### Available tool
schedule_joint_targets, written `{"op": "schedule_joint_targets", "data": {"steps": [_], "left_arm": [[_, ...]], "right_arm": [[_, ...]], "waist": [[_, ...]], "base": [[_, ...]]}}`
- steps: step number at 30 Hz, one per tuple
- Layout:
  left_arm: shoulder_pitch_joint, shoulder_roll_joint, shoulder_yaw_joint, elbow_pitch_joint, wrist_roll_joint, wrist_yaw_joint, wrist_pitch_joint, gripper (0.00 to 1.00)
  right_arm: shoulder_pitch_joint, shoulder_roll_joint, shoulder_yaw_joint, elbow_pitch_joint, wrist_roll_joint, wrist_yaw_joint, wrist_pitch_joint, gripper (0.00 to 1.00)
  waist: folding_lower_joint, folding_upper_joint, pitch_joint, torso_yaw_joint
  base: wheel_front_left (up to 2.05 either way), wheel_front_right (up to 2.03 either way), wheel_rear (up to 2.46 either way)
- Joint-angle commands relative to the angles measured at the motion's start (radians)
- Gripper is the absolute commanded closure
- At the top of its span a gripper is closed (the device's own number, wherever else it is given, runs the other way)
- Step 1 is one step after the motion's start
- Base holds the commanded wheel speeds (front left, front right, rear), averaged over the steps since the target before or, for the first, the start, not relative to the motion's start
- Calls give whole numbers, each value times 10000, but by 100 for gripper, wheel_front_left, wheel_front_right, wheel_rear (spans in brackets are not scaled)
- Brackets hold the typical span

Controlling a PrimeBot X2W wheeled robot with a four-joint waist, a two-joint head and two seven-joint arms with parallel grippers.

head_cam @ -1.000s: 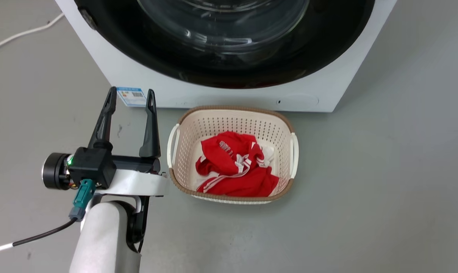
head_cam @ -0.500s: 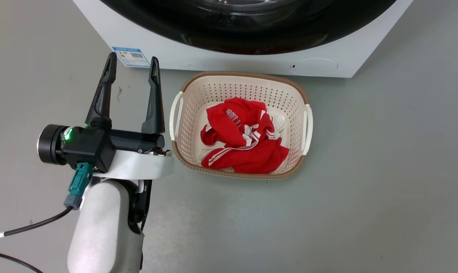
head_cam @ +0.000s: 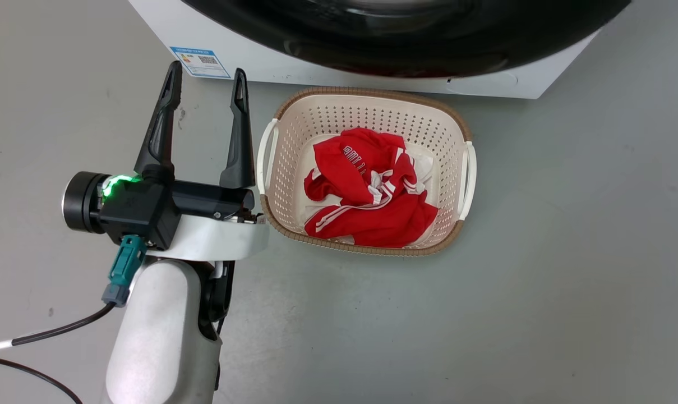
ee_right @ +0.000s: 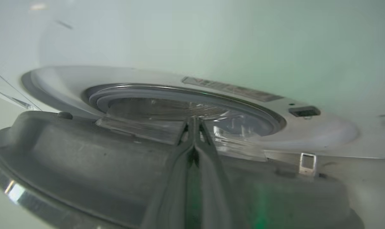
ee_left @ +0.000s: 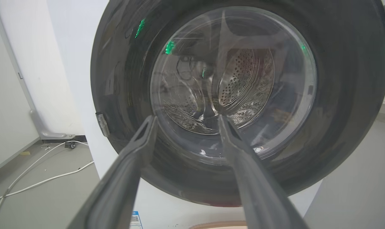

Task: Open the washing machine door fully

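Note:
The white washing machine (head_cam: pixel 271 64) stands at the top of the head view, and the glossy black rim of its door (head_cam: pixel 406 50) reaches out past its right corner. My left gripper (head_cam: pixel 207 76) is open and empty over the floor, left of the basket. In the left wrist view it (ee_left: pixel 186 118) points at the door (ee_left: pixel 122 79) and its clear glass bowl (ee_left: pixel 243 79) from a short way off. The right wrist view looks across the door's dark inner face (ee_right: pixel 84 159), which stands off the grey gasket (ee_right: pixel 179 95). My right gripper (ee_right: pixel 194 122) is shut, its tips at the bowl's edge.
A cream laundry basket (head_cam: pixel 372 92) holding a red garment (head_cam: pixel 372 191) sits on the grey floor just in front of the machine, right beside my left fingers. A blue label (head_cam: pixel 199 62) marks the machine's lower left front. White cables (ee_left: pixel 42 181) lie on the floor to its left.
The head camera has tipped, so the machine and basket sit higher in the picture. The door's black rim now overhangs the machine's right corner. My left gripper stays open.

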State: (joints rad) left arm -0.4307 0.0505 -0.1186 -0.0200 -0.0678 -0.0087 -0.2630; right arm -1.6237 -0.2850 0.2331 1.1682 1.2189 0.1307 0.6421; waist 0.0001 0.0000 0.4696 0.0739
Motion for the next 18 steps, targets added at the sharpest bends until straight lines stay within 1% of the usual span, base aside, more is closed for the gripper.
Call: {"op": "schedule_joint_targets", "data": {"steps": [1,8,18], "left_arm": [[-51,-3,0,25,-46,26,-27,0],[396,-3,63,236,-33,21,-27,0],[1398,-5,317,592,40,-134,-27,0]], "right_arm": [[264,160,20,-59,84,1,146,100],[1261,110,-62,-650,551,1,1358,100],[3811,631,208,-2444,1242,1,2918,100]], "waist": [[-1,0,-68,-4],[-1,0,-781,-123],[-1,0,-2106,-457]], "base": [[0,0,0],[0,0,0],[0,0,0]]}}
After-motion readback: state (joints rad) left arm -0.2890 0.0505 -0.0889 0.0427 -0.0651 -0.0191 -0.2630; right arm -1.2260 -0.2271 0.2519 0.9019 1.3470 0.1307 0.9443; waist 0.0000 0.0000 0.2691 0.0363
